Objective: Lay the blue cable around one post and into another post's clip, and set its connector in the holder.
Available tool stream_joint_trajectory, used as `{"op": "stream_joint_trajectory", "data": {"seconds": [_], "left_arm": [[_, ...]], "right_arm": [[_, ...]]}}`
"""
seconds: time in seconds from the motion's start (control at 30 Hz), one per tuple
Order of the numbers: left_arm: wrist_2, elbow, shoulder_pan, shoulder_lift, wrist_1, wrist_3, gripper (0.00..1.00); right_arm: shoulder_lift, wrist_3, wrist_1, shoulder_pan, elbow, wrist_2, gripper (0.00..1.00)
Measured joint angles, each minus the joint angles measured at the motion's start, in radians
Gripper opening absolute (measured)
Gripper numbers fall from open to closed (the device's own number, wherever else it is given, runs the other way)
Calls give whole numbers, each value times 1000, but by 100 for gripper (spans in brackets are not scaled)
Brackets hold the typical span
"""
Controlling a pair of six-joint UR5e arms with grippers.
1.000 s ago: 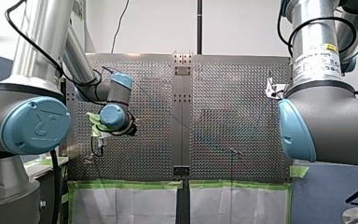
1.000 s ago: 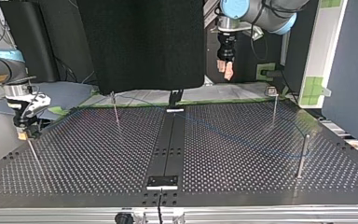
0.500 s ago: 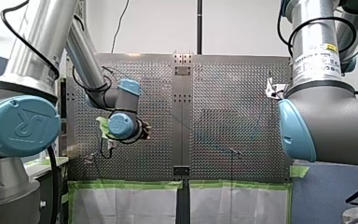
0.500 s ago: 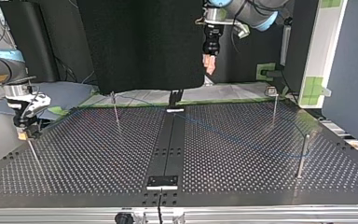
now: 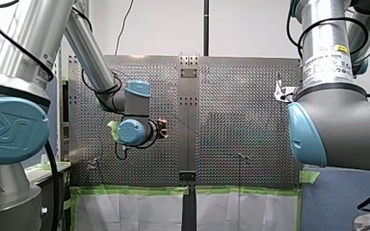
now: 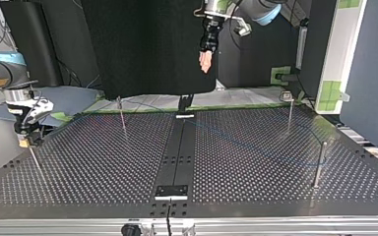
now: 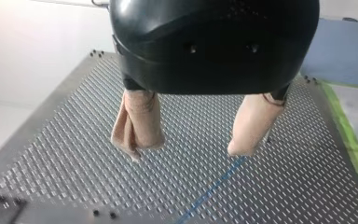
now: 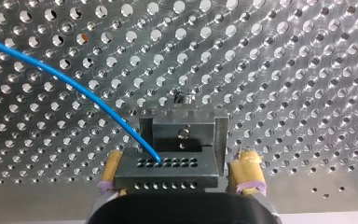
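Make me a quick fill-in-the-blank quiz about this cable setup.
My left gripper, with beige pads, is ___ and holds nothing. The cable on the table is coloured ___. Its end runs into the metal ___ just ahead of my right gripper. Missing words: open; blue; connector.

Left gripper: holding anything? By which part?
Nothing: my left gripper is open and empty; the blue cable lies on the table below it.

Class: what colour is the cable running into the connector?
Blue. The cable shows best in the right wrist view, entering the connector.
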Motion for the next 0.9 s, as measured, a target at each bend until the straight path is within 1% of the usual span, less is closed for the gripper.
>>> {"op": "stream_joint_trajectory", "data": {"seconds": [0.17, 0.3, 0.47, 0.7, 0.77, 0.9], "left_arm": [[-35, 0, -42, 0, 40, 14, 98], [-64, -1, -72, 0, 43, 25, 98], [-97, -6, -119, 0, 53, 18, 98], [-103, -17, -178, 0, 57, 20, 98], [-102, -18, -185, 0, 56, 21, 98], [-93, -19, -186, 0, 56, 18, 98]], "right_arm": [[0, 0, 0, 0, 0, 0, 100], [0, 0, 0, 0, 0, 0, 100], [0, 0, 0, 0, 0, 0, 100], [0, 0, 0, 0, 0, 0, 100], [0, 0, 0, 0, 0, 0, 100], [0, 0, 0, 0, 0, 0, 100]]}}
